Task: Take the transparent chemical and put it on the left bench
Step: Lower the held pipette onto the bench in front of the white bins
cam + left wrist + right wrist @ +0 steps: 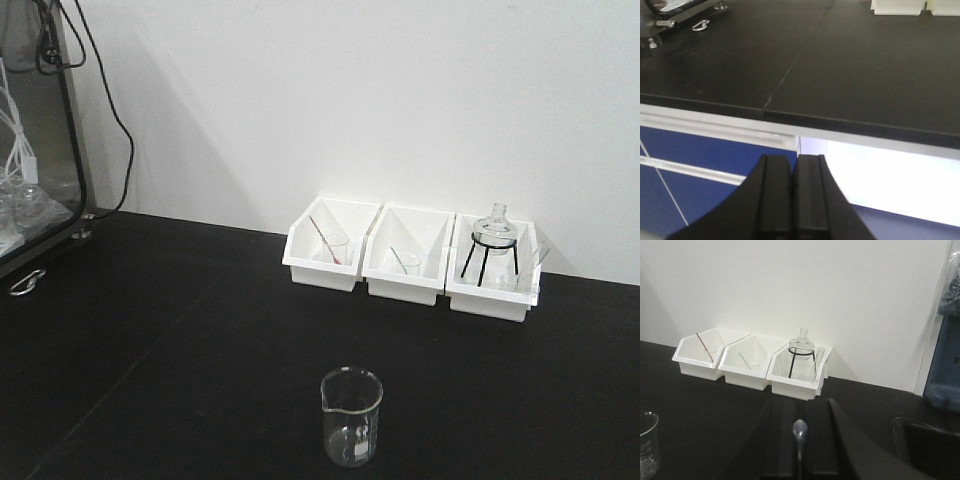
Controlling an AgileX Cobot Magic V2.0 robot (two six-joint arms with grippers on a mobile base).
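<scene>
The transparent chemical (351, 417) is a small clear beaker with a pour spout. It stands upright and alone on the right bench (180, 330), near the front edge. The right wrist view catches part of the beaker (647, 445) at its left edge. My right gripper (799, 402) hovers over the bench (715, 410) to the right of the beaker, its jaws together. A pale, drop-shaped glint with a thin stem sits in their seam; I cannot tell what it is. My left gripper (793, 157) is shut on nothing, above and in front of the bench edge (865, 127).
Three white bins (410, 255) line the back wall, the right one holding a round flask on a black tripod (495, 240). A glass-fronted cabinet (35, 150) stands at the far left. A dark sink (925, 445) lies at the right. Blue cupboard fronts (700, 150) sit under the bench.
</scene>
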